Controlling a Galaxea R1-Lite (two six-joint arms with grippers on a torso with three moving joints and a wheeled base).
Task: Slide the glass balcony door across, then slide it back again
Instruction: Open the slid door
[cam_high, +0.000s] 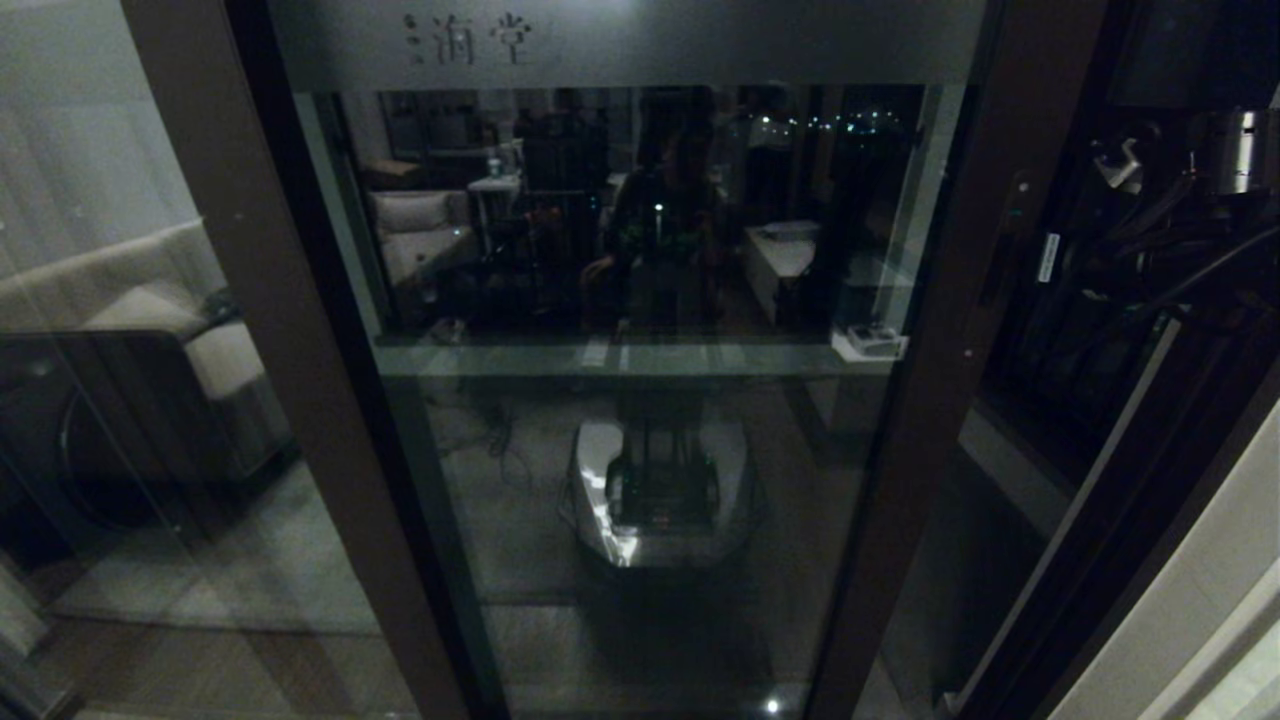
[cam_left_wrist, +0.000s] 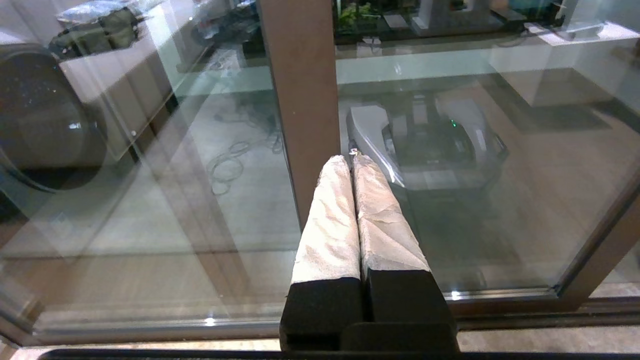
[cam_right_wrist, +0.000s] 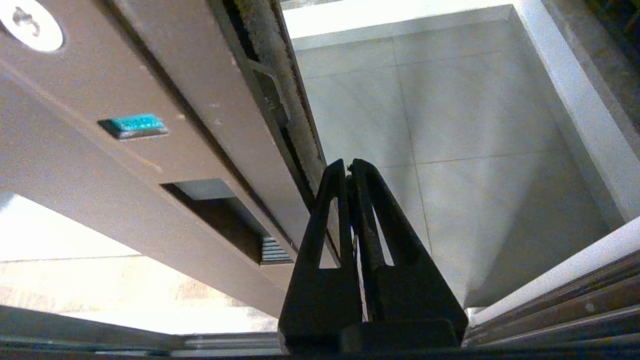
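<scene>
Right gripper (cam_right_wrist: 350, 167), fingers pressed together and empty, is held just beside the door (cam_high: 640, 400) stile edge, near its recessed handle (cam_right_wrist: 225, 220). Left gripper (cam_left_wrist: 351, 161) is likewise closed, facing the glass. Door is stood upright, long axis vertical, directly ahead.

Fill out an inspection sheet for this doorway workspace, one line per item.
Surface: pale tiled floor beyond the opening.
Job's things: glass balcony door, frosted top strip with characters; recessed handle on its stile.
Clutter: nothing seen.
Grippers: left gripper shut, empty, facing the glass; right gripper shut, empty, beside the stile's edge.
Cables: dark cable bundle, upper right.
Surroundings: reflected room; plain glass panel at left.
</scene>
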